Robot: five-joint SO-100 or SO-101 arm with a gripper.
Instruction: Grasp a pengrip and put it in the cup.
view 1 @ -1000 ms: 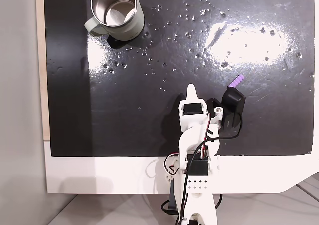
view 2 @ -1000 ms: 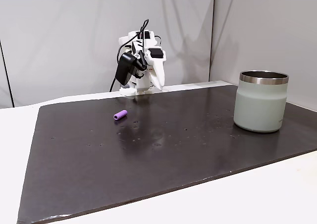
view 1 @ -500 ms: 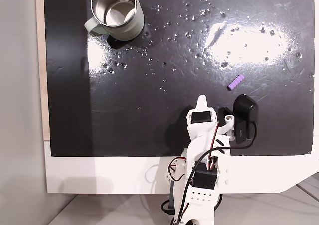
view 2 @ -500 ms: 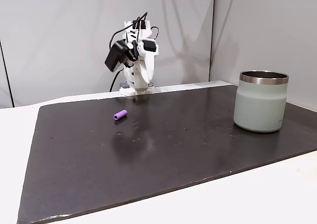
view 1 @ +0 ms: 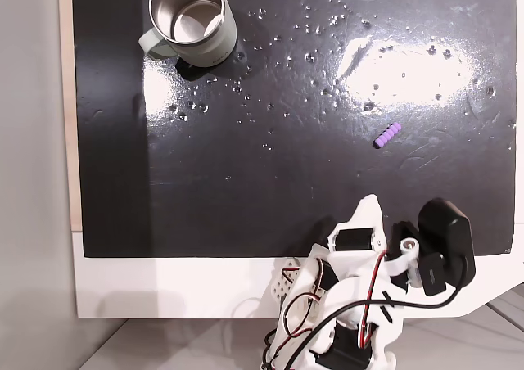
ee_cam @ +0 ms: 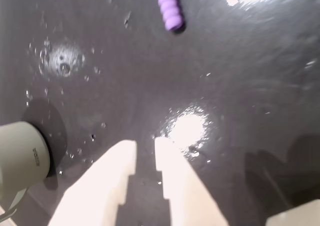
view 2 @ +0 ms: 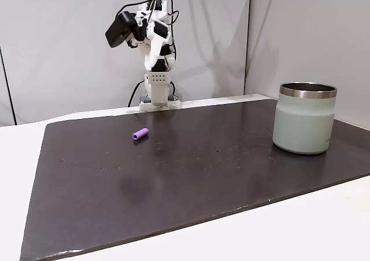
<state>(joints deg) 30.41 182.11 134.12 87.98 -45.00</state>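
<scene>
- The gripper (ee_cam: 145,145) comes into the wrist view from the bottom edge as two white plastic fingers (ee_cam: 107,178), flat-sided and tapering to blunt tips.
- The fingers stand close together with a narrow dark gap between the tips; they pinch nothing.
- The pengrip (ee_cam: 169,7) lies on the mat well ahead of the fingertips, near the top edge of the wrist view and a little right of the gap. It is a small purple cylinder of ribbed, bumpy rubber with a rounded end.
- In a fixed view from above, the pengrip (view 1: 387,134) lies on its side, tilted, well apart from the white arm (view 1: 357,247) at the mat's near edge.
- In a fixed view from the side, the pengrip (view 2: 140,134) rests flat on the mat in front of the arm's base, with the arm (view 2: 151,30) raised and folded high above it.
- The cup (view 1: 193,20) is a round mug, shiny steel inside, pale grey-green outside, with a side handle; it stands upright far from the fingers, at the mat's far left corner in that top view.
- In the wrist view the cup (ee_cam: 20,158) shows at the left edge, left of the fingers, as a smooth pale wall.
- The mat (view 1: 270,100) is black, glossy and dimpled, with bright glare patches; it lies on a white table (view 2: 277,232).
</scene>
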